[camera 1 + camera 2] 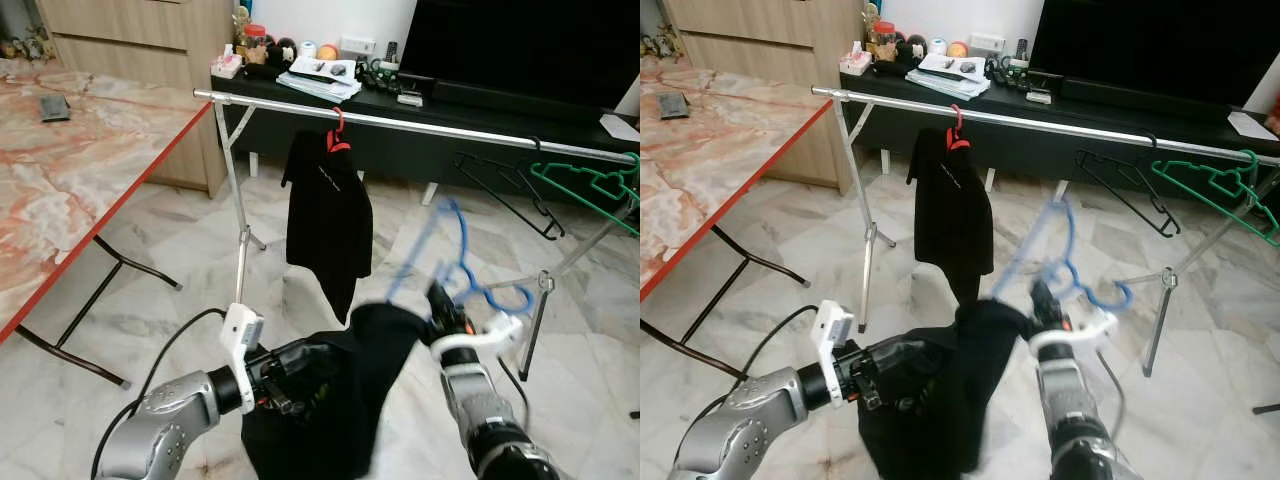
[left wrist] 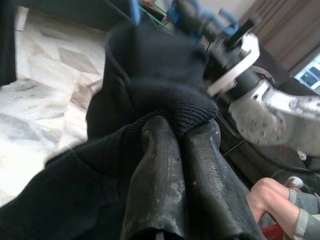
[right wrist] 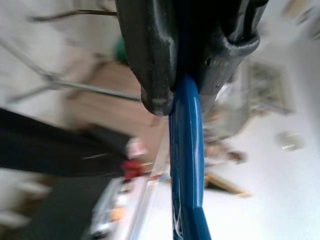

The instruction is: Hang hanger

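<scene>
Right gripper (image 1: 437,297) clamped on a blue hanger (image 1: 452,262), fingers (image 3: 150,60) pinching the blue bar between them. The hanger sits low and in front of the clothes rail (image 1: 420,125), well below it, blurred in the head views. A black garment (image 1: 345,400) drapes off the hanger down toward the floor.

Left gripper (image 2: 177,150) closed tight on a ribbed hem of that same black garment, fingers together with the fabric bunched over the tips (wrist view shows it clearly).

On the rail: a black shirt (image 1: 327,225) on a red hanger (image 1: 338,135) near the middle; an empty black hanger (image 1: 510,195) and a green hanger (image 1: 590,185) further toward the robot's right. Marble-top table (image 1: 70,170) to the left, black TV console (image 1: 440,110) behind the rail. A person's bare legs show at the edge of the left wrist view.
</scene>
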Tool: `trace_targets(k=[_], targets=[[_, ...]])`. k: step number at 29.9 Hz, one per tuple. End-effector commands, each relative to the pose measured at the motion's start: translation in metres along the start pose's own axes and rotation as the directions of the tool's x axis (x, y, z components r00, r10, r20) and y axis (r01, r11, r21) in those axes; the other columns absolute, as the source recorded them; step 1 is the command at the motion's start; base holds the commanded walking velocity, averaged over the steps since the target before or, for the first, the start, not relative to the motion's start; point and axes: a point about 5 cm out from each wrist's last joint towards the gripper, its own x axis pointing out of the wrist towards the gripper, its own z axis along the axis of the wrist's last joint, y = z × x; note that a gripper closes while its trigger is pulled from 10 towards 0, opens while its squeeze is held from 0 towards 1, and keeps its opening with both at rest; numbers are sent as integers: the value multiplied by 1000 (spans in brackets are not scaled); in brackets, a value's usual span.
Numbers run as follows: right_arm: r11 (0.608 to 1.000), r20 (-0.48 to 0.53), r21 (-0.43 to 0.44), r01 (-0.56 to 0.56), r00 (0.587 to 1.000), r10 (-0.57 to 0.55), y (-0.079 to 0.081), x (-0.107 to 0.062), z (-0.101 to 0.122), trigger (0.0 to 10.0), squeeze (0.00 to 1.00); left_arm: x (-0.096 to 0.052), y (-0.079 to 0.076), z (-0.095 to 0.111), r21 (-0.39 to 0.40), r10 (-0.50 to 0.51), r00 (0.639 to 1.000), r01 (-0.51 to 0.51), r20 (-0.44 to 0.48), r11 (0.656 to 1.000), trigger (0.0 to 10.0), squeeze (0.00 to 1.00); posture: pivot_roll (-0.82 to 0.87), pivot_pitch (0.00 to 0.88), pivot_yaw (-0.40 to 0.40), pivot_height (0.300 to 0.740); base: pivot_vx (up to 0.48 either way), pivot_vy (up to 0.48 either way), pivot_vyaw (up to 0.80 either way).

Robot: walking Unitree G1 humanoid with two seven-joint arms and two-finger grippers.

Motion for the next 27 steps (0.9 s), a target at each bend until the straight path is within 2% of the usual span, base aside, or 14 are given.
trace_targets(k=[1,5,8,10,12,14,15,17,19,20,21,22,24,27], targets=[[994,-45,-30,-104,994,103,7,2,1,10000,0,-1,-8,2,-9,-40,999,40,-4,999,0,0,204,72,-113,740,0,0,0],[982,-31,48,-185,982,187,10,0,1,10000,0,-2,-13,3,-32,-71,997,70,-7,997,0,0,209,70,-113,740,0,0,0],[961,106,161,-226,972,210,9,-5,11,10000,0,-1,-21,5,-52,-122,993,122,8,991,0,0,211,66,-112,740,0,0,0],[968,83,145,-206,977,196,5,-9,8,10000,0,0,-26,7,-61,-157,987,159,25,985,0,0,211,66,-112,740,0,0,0],[993,-122,-69,-98,989,89,-4,-13,-12,10000,0,1,-34,12,-77,-203,978,207,58,975,0,0,217,69,-111,740,0,0,0],[985,-169,-163,-49,985,21,-9,-16,-15,10000,0,1,-37,15,-76,-218,974,223,67,972,0,0,219,70,-111,740,0,0,0],[979,37,106,-173,985,170,1,-12,6,10000,0,0,-39,16,-77,-226,972,230,63,970,0,0,229,74,-114,740,0,0,0],[924,219,165,-345,926,307,16,-6,27,10000,0,-1,-40,14,-81,-237,970,240,53,967,0,0,226,76,-111,740,0,0,0],[900,254,147,-410,895,366,25,1,34,10000,0,-1,-44,14,-89,-255,965,259,56,962,0,0,214,73,-107,740,0,0,0],[895,103,106,-432,900,423,32,7,19,10000,0,0,-50,18,-97,-283,955,291,90,952,0,0,215,76,-107,740,0,0,0],[895,103,106,-432,900,423,32,7,19,10000,0,0,-50,18,-97,-283,955,291,90,952,0,0,215,76,-107,740,0,0,0],[908,-147,41,-418,896,419,33,10,-4,10000,0,2,-53,23,-92,-296,948,307,116,947,0,0,220,77,-109,740,0,0,0],[911,-302,-71,-406,879,369,30,9,-19,10000,0,3,-55,27,-86,-304,944,316,131,945,0,0,226,79,-112,740,0,0,0],[926,-88,27,-377,922,378,34,16,-1,10000,0,2,-57,32,-84,-317,936,332,153,939,0,0,231,81,-116,740,0,0,0]])
